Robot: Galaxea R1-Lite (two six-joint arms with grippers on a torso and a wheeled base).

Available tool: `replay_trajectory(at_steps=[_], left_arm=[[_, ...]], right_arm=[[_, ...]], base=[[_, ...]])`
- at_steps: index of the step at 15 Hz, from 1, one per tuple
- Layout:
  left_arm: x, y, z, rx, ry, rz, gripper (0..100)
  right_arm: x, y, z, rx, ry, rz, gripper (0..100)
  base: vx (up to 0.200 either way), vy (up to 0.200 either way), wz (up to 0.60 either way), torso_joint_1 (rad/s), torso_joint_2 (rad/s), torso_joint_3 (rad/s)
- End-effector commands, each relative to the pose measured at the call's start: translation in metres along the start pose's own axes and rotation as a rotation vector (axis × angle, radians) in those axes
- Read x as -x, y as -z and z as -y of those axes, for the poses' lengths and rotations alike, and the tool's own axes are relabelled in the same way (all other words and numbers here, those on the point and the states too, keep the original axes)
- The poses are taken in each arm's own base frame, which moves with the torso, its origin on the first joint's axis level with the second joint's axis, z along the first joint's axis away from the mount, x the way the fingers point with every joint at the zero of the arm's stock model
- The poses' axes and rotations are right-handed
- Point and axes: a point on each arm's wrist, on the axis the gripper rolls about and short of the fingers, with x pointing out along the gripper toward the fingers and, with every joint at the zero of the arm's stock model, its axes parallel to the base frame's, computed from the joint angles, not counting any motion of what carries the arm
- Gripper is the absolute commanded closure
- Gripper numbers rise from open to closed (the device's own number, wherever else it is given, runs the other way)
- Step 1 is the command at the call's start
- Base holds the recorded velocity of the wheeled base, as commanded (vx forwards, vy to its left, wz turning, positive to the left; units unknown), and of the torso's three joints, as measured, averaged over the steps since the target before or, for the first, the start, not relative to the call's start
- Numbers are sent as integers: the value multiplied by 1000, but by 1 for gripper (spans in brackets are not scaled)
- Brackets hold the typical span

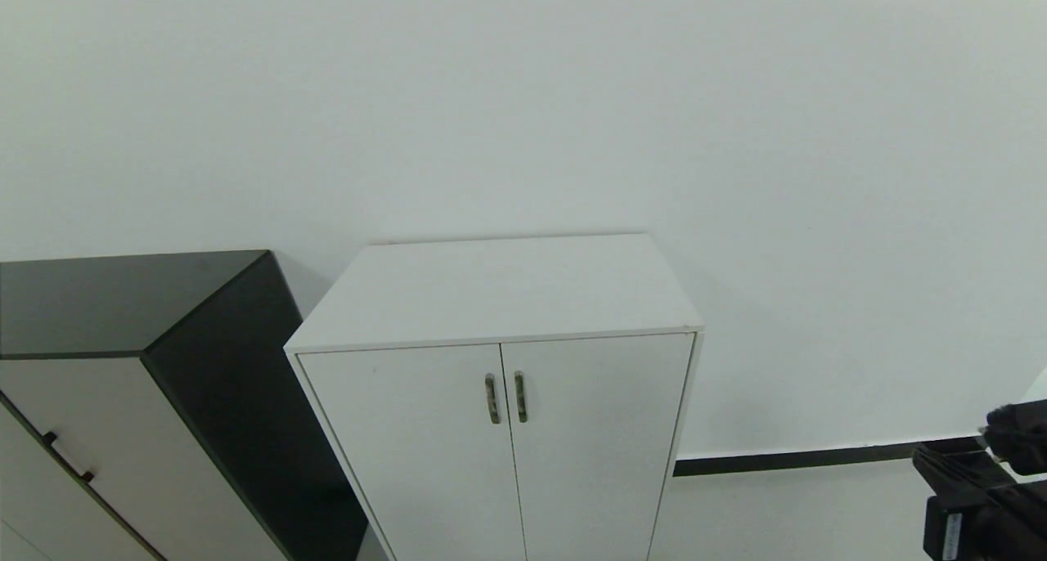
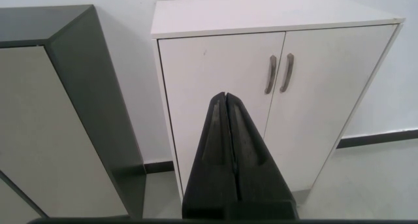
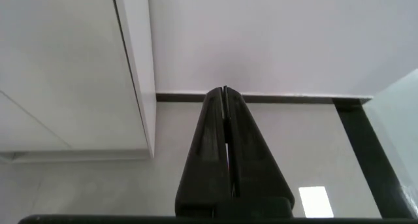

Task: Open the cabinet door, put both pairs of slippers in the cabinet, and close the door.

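Note:
A white two-door cabinet (image 1: 499, 397) stands against the wall, both doors closed, with two metal handles (image 1: 505, 397) side by side at the middle. In the left wrist view the same cabinet (image 2: 274, 87) is ahead of my left gripper (image 2: 226, 96), which is shut with nothing in it and well short of the doors. My right gripper (image 3: 225, 92) is shut and empty, low beside the cabinet's side panel (image 3: 134, 67), facing the wall and floor. Part of the right arm (image 1: 981, 487) is at the lower right of the head view.
A cabinet with a dark top and side (image 1: 164, 356) stands close to the left of the white one. A black baseboard (image 1: 802, 459) runs along the wall to the right. Bare floor (image 3: 294, 139) lies right of the white cabinet.

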Motion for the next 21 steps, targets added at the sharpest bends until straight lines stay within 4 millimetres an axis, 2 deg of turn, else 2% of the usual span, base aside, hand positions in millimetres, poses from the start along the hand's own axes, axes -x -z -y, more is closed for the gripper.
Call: replay_trajectory(at_steps=[1,2,4,9,13,16,19,20,21], left_arm=[[0,0,0,0,-1,-1,100],[0,0,0,0,-1,-1,100],[0,0,0,0,-1,-1,100],[0,0,0,2,-1,-1,100],[0,0,0,2,-1,-1,100],[0,0,0,9,-2,-1,100],[0,0,0,14,-2,-1,100],[0,0,0,14,-2,-1,100],[0,0,0,14,-2,-1,100]], right_arm=[[53,7,28,-53,-53,72,100],[61,11,32,-52,-65,79,100],[83,32,46,-48,-118,80,100],[103,64,58,-54,-271,63,100],[107,65,57,-47,-414,85,100],[107,71,53,26,-573,42,100],[107,71,53,36,-548,38,100],[107,71,53,15,-473,32,100],[108,71,53,-24,-326,28,100]], base=[[0,0,0,0,0,0],[0,0,0,0,0,0],[0,0,0,0,0,0],[0,0,0,0,0,0],[0,0,0,0,0,0],[0,0,0,0,0,0],[0,0,0,0,0,0],[0,0,0,0,0,0],[0,0,0,0,0,0]])
